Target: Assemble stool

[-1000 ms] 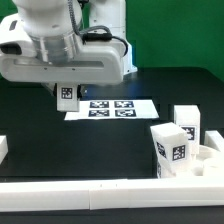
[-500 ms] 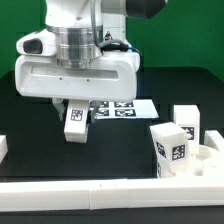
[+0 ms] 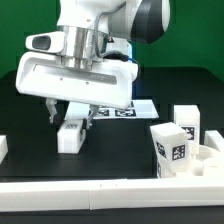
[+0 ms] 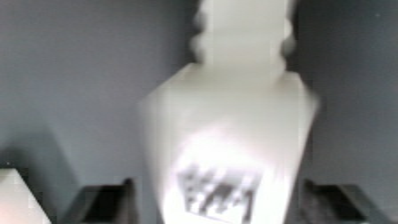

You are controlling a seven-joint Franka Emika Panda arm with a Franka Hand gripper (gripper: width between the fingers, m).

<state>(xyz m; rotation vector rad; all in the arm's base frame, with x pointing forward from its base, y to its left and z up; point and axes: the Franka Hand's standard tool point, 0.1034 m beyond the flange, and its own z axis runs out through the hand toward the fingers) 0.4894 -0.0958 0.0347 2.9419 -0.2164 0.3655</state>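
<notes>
Leg (image 4: 228, 120) blurred – tag unreadable; gripper (image 3: 68, 118) fingertips hidden.

Blurred white stool leg (image 4: 228, 130), tagged, between the dark gripper (image 4: 217, 200) fingers

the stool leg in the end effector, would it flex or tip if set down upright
The stool leg looks like chunky solid plastic, so probably stiff. Its blocky body suggests it would likely stand stably on the wide end. On its narrower stepped end, it seems apt to tip.

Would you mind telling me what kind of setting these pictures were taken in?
Most likely a robotics lab bench set up for assembly trials: a black table fenced by white border bars, a marker board lying flat, and tagged white stool legs, one in the gripper.
</notes>
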